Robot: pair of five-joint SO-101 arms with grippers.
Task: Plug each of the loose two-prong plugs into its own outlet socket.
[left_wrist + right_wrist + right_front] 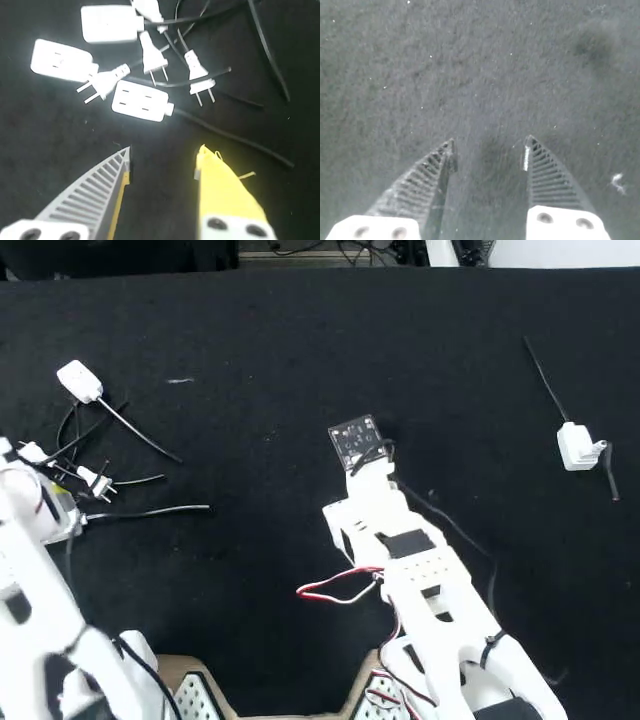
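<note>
We find the plugs (97, 481) clustered at the counter's (300, 360) left edge, a socket (80, 380) behind them, and a lone socket (577, 447) far right.

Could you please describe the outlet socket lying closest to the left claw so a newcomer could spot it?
On the black table, white plugs and three socket blocks lie ahead of the left claw. The one you want is the outlet socket nearest the claw tips, slots facing up.

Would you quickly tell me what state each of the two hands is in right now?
Left hand: open, empty, near a white plastic outlet socket.
Right hand: open, empty, over the black table cloth.
</note>
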